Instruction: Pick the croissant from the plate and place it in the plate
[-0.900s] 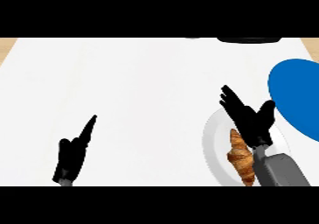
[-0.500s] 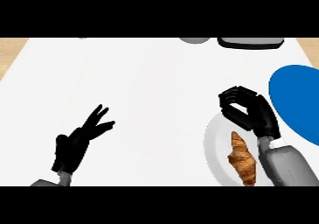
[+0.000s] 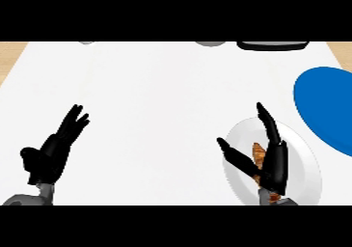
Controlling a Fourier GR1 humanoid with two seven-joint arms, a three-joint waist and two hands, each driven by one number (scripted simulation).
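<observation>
White counter; right robot hand spread open over croissant

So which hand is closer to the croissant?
The right hand: it is over the croissant on the white plate, fingers straight. The left hand is far off at the counter's left side.

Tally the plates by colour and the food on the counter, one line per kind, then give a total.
White plate: 1
Blue plate: 1
Croissant: 1, lying on the white plate under the right hand
Total: 3
</observation>
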